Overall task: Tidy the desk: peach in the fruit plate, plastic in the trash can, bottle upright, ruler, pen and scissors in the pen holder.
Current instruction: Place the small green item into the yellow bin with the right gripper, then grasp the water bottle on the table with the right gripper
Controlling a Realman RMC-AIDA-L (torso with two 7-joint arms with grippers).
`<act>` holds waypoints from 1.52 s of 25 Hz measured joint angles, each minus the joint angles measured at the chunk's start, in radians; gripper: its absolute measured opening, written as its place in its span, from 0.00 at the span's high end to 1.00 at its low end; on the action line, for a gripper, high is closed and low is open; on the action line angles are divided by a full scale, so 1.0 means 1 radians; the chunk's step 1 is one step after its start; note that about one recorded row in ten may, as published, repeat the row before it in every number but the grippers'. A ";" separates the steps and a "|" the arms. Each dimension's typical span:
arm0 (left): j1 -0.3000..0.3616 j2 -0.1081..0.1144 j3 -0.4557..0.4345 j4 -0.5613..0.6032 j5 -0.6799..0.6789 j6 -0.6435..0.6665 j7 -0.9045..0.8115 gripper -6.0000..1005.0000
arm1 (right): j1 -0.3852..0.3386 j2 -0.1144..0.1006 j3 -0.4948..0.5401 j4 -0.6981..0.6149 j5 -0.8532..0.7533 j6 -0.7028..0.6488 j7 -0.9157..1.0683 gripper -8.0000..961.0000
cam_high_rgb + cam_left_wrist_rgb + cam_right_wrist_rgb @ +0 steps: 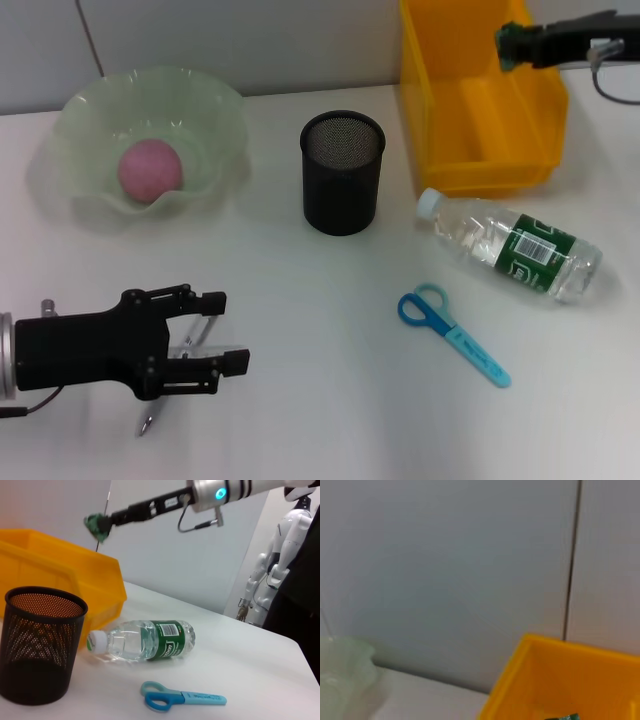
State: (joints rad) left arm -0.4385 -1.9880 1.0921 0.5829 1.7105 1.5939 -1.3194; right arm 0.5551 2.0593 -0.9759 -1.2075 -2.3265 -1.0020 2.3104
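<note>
Head view shows the right gripper [512,42] up over the yellow bin [440,110] at the far right of the desk [300,400], pinching a scrap of green plastic [508,45] above the bin's far wall — the bin evidently standing in for the trash can. The worry there is placement: the scrap hangs close to the bin's rim rather than its middle, so if the fingers let go now it could flutter onto the rim or behind the bin. The left gripper [228,330] sits low at the near left edge of the desk, its fingers spread, with a silvery pen [150,420] lying under and between them; closing off-centre could roll the pen away or nip only its tip. The peach [151,171] is already in the pale green fruit plate [215,105] at the far left. The water bottle [510,245] lies on its side on the right half of the desk, just in front of the bin, and being round it may roll when touched. The blue scissors [455,335] lie flat nearer the front edge, well apart from the black mesh pen holder [342,190] in the middle — flat things are hard to pinch. I see a clear ruler under the left gripper.
</note>
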 joint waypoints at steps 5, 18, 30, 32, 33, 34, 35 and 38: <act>-0.003 0.000 0.000 0.000 0.000 0.000 -0.003 0.17 | 0.046 -0.017 0.024 0.135 -0.001 0.055 -0.028 0.70; -0.005 0.000 0.000 0.000 0.000 0.001 -0.003 0.17 | 0.039 -0.014 0.019 0.143 -0.002 0.076 -0.031 0.33; 0.001 0.000 0.000 0.000 0.001 0.002 -0.001 0.17 | -0.044 0.019 -0.005 0.031 0.195 0.039 -0.160 0.13; 0.002 0.000 0.000 0.000 0.001 0.002 -0.001 0.17 | -0.056 0.018 -0.004 0.026 0.250 0.024 -0.188 0.13; 0.003 0.000 0.000 0.000 0.001 0.002 -0.001 0.17 | -0.070 0.017 -0.002 0.023 0.313 0.001 -0.223 0.13; 0.003 0.000 0.000 0.000 0.001 0.002 -0.001 0.17 | -0.081 0.016 0.001 0.020 0.365 -0.020 -0.256 0.13; 0.003 0.000 0.000 0.000 0.001 0.001 -0.001 0.17 | -0.107 0.014 0.008 0.012 0.468 -0.084 -0.325 0.13; 0.003 0.000 0.000 0.000 0.001 0.001 -0.001 0.17 | -0.127 0.012 0.012 0.002 0.534 -0.159 -0.376 0.13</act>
State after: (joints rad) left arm -0.4354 -1.9881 1.0921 0.5829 1.7119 1.5953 -1.3207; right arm 0.4277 2.0716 -0.9635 -1.2053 -1.7926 -1.1614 1.9347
